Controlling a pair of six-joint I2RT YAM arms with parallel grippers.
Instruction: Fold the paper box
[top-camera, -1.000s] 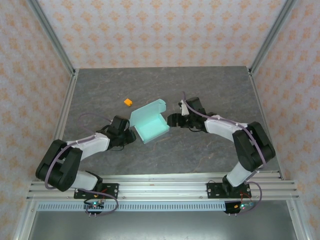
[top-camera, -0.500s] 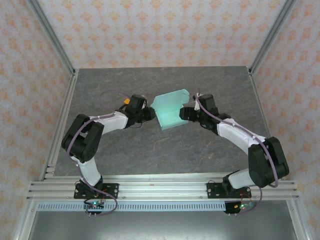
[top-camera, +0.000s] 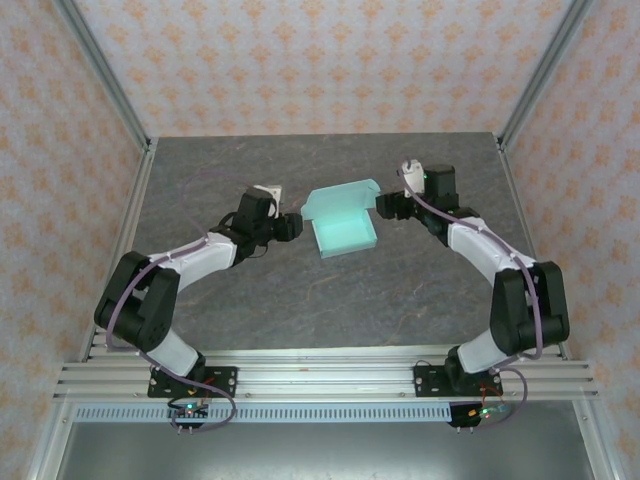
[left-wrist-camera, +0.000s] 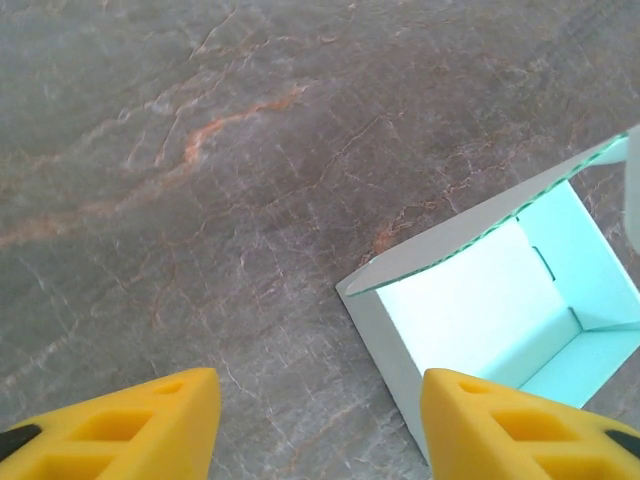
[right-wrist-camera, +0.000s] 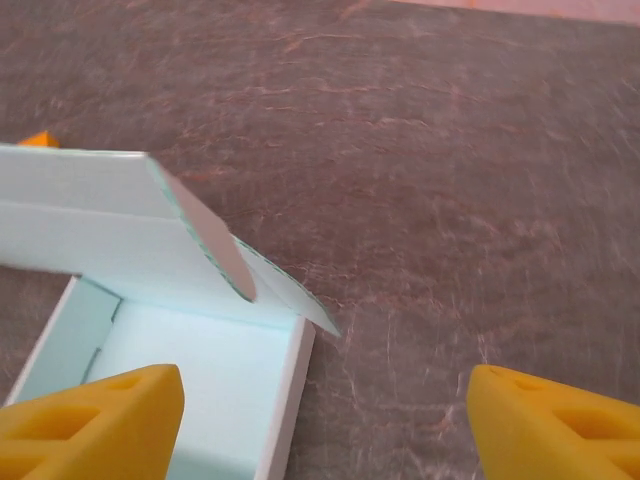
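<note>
The paper box (top-camera: 345, 234) is a pale mint tray lying open on the table's middle back, its lid flap (top-camera: 340, 195) raised along the far side. My left gripper (top-camera: 293, 226) stands open just left of the box, not holding it. In the left wrist view the box (left-wrist-camera: 500, 300) lies ahead and right, its near corner beside the right yellow finger (left-wrist-camera: 500, 425). My right gripper (top-camera: 383, 205) is open at the box's back right corner. In the right wrist view the box's side wall (right-wrist-camera: 290, 390) runs between the open fingers (right-wrist-camera: 100, 420), with the lid flap (right-wrist-camera: 90, 190) above.
Grey marbled tabletop (top-camera: 330, 310) lies all around, with metal frame posts at its sides and patterned walls behind. A tip of the tiny orange block (right-wrist-camera: 38, 138) peeks out beyond the lid in the right wrist view.
Both arms carried the box from the table's middle toward the back and right. The left gripper has opened and let go of the box's left side. The right gripper rose and moved well toward the back and right.
</note>
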